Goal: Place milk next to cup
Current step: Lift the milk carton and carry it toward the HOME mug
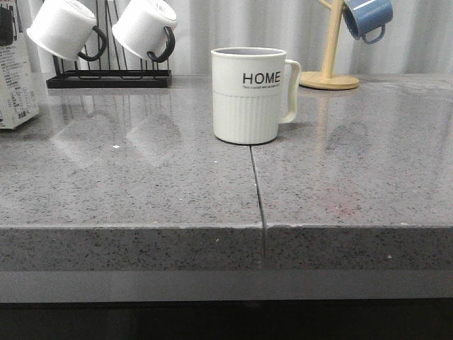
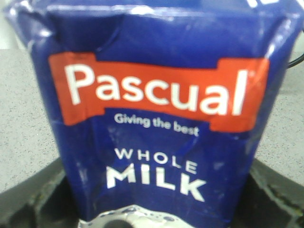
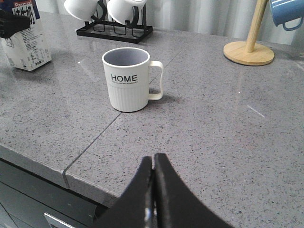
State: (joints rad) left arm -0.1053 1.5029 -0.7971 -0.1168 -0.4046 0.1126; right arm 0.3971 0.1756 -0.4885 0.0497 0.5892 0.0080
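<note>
The milk point(image 2: 156, 118) carton reads "Pascual", "Giving the best", "WHOLE MILK"; the cup point(image 1: 248, 95) bears "HOME" in black.

The milk point(image 1: 13, 78), a white carton with a dark blue top reading "WHOLE MILK", stands upright at the counter's far left edge. The cup point(image 1: 249, 95), cream, ribbed below, lettered "HOME", stands upright mid-counter, handle right, well apart.

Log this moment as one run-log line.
stage: at milk | milk: upright, far left, apart from cup | left gripper: around milk, closure unclear | right gripper: shut, empty, idle near counter edge
</note>
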